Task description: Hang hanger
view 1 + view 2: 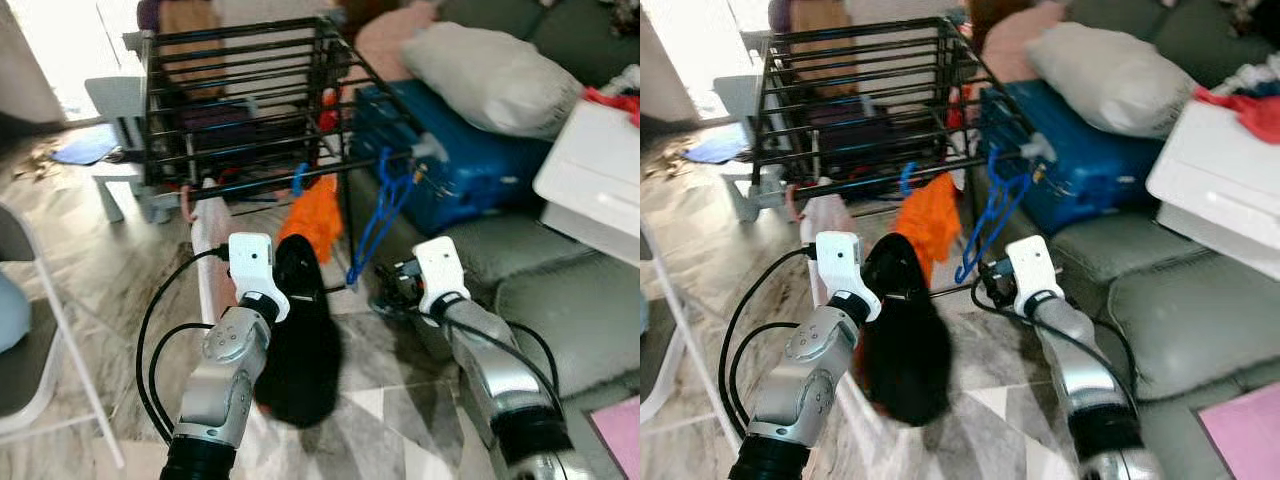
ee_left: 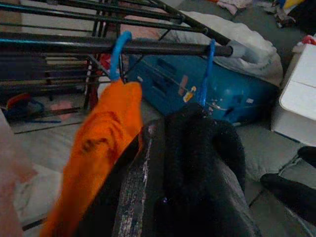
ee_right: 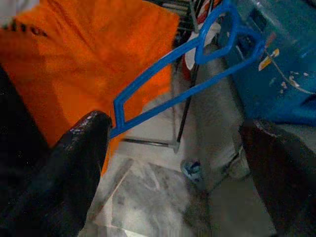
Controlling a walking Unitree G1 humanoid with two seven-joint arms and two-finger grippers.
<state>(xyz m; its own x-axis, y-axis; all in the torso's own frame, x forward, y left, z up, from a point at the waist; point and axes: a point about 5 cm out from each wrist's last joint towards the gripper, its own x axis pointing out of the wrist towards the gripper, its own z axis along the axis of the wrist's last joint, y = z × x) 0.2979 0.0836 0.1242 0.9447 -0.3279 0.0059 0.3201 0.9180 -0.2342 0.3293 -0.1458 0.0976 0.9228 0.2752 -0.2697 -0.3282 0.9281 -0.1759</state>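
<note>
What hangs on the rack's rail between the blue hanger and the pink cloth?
An orange garment on its own blue hook, between the blue hanger and pink cloth, in the left eye view.

Home: sofa (image 1: pixel 560 300), drying rack (image 1: pixel 240 100), marble floor (image 1: pixel 120 260)

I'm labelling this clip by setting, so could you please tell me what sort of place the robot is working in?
Most likely a lived-in home's living room used for drying laundry: a black metal drying rack with a blue plastic hanger on its rail stands on a marble-patterned tile floor, beside a grey-green leather sofa.
</note>
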